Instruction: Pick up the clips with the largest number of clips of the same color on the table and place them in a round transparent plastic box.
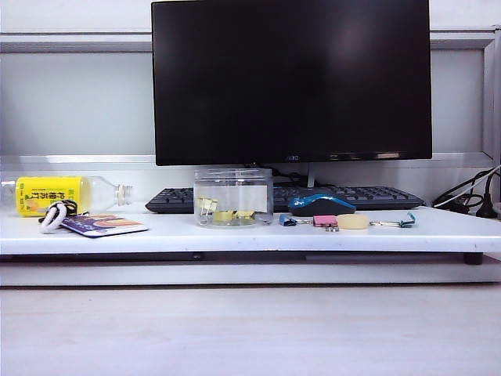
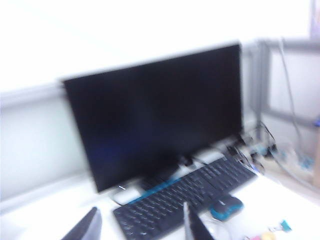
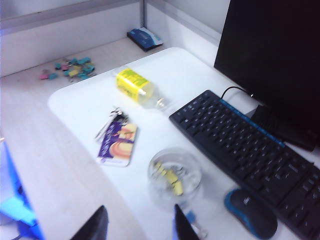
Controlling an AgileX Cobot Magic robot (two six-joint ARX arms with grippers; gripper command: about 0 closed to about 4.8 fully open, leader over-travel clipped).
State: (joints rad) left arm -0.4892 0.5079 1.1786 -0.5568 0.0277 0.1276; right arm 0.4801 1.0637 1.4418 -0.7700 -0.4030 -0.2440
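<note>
Three pale-yellow clips point(image 3: 169, 177) lay inside the round transparent plastic box point(image 1: 232, 197), which stood at about six o'clock under the monitor point(image 1: 291, 78), in front of the keyboard point(image 1: 356, 196). At roughly three o'clock of the box, just beside it, a blue clip point(image 1: 287, 221) and a pink clip point(image 1: 325, 222) remained on the table. The task looked complete. The left gripper point(image 2: 142, 225) and right gripper point(image 3: 139, 225) each showed parted, empty fingers, raised clear above the desk.

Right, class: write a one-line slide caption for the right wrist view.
Open right gripper above the clear round box holding yellow clips, beside keyboard and mouse.
</note>
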